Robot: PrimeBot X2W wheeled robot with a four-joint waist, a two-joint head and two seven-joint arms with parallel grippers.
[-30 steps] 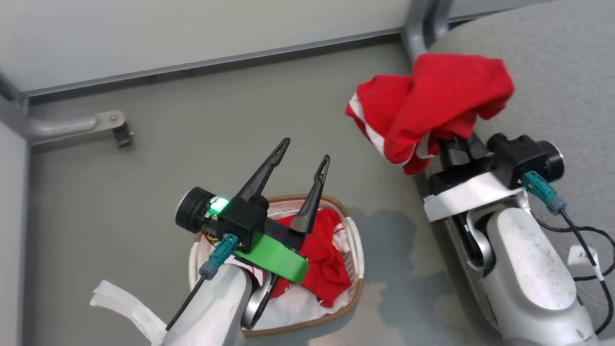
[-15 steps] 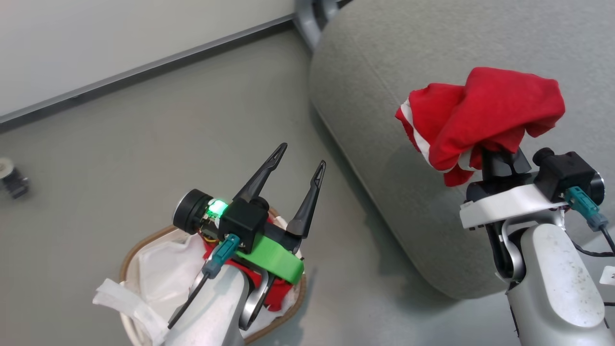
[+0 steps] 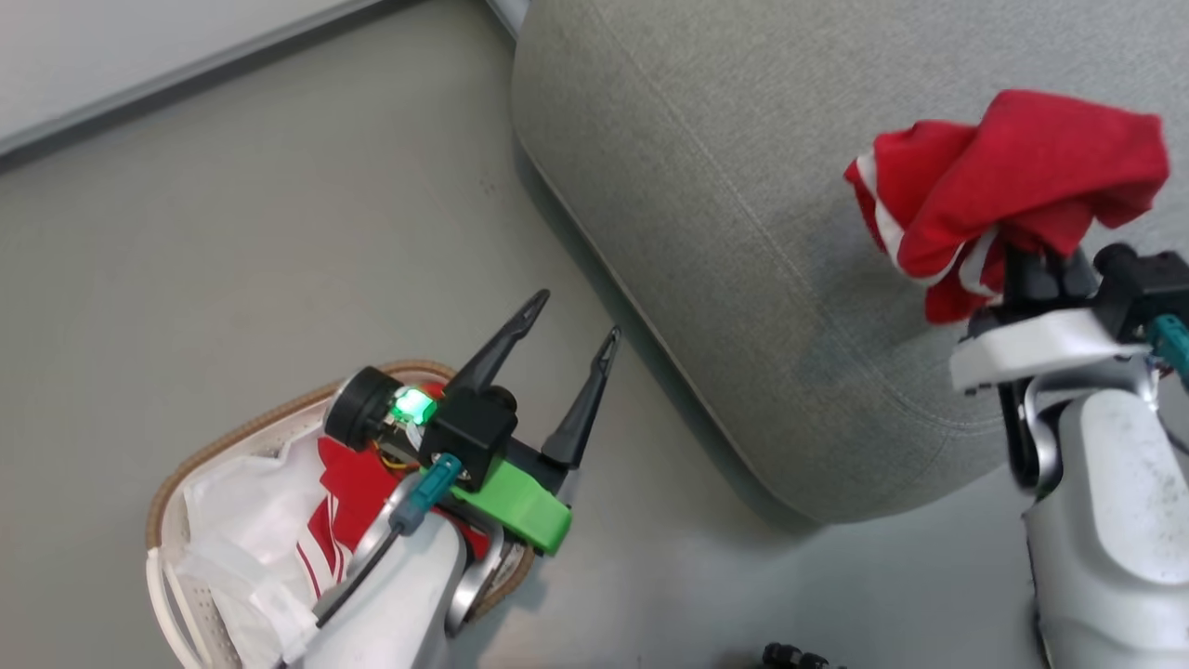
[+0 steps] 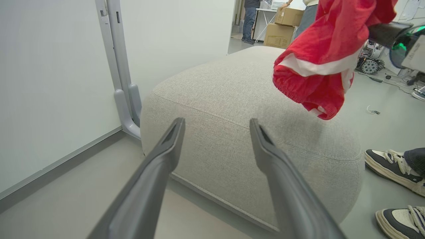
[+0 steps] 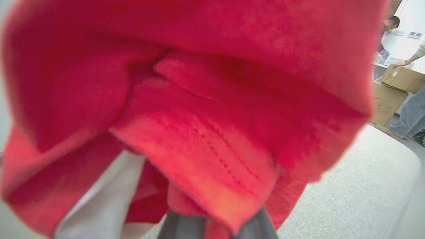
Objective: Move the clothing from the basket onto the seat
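In the basket (image 3: 232, 432) one red garment (image 3: 348, 478) lay below my left pincer (image 3: 576, 314), spread and empty. Over the seat (image 3: 706, 186) my right pincer (image 3: 1040, 274) pinched the other garment (image 3: 1012, 177): light, limp, draping; a bunched fold grips best, I judged.

Left of the left claw (image 4: 216, 121), white wall panel (image 4: 49, 83) and grey upright post (image 4: 113, 49) with curved foot. Far beyond the tips, stacked cardboard boxes (image 4: 282, 31) beside a standing person's legs (image 4: 247, 20). Low to the right, two dark-and-white sneakers (image 4: 391, 166) on grey floor (image 4: 391, 127), loose cable (image 4: 373, 112) just past them. Behind the claw, crumpled white liner sheet (image 3: 232, 530).
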